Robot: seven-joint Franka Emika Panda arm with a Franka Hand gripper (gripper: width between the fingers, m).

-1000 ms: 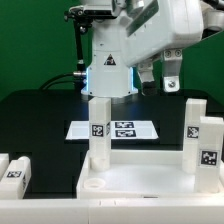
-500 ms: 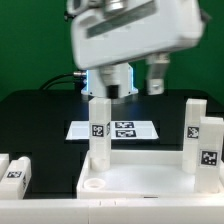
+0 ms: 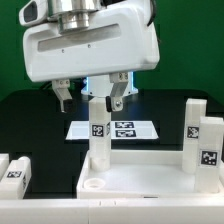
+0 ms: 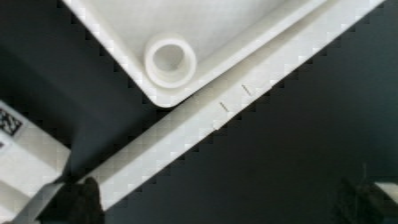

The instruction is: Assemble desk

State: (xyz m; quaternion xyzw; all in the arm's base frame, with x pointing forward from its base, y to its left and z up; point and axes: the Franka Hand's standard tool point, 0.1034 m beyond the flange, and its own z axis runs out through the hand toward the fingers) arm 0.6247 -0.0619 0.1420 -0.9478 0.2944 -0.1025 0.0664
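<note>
The white desk tabletop lies at the front, with an empty round corner socket that also shows in the wrist view. One tagged white leg stands upright at the tabletop's far corner on the exterior view's left. Two more tagged legs stand at the right. My gripper hangs open and empty, with its fingers either side of the upright leg's top in that view. In the wrist view only dark table lies between my gripper's fingertips, and a long white bar runs beside the tabletop's corner.
The marker board lies flat on the black table behind the upright leg. Two loose tagged white legs lie at the front on the exterior view's left. The robot's base stands at the back.
My gripper has swung from the upper right of the exterior view down and to the left, and now hangs in front of the upright leg. It stays open. The parts have not moved.
</note>
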